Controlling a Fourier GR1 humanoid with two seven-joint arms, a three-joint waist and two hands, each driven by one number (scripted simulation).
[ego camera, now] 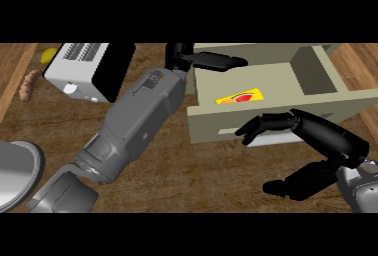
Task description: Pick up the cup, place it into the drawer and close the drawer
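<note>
Head view: the drawer [214,125], pale olive, stands pulled out on the wooden counter [192,170] at the upper right. The cup [240,96], yellow with a red patch, lies inside it on the floor, near the front panel and touching neither hand. The drawer's side wall stands to the right of it.

The left hand [210,60] is at the far left corner of the drawer. Its grey forearm runs up from the lower left, and its fingers are stretched out to the right over the drawer's rear edge, holding nothing.

The right hand [325,135] comes in from the lower right. Its fingers [260,125] are only slightly bent and lie across the drawer's front panel, just above the pale handle [273,140]. Its thumb [291,184] is spread well apart below them, and nothing is clasped.

At the upper left stands a white appliance [77,67] with a black face. A small yellow fruit [48,54] and a brown sausage-shaped thing [31,84] lie beside it. A grey round object [15,170] is cut by the left edge.
</note>
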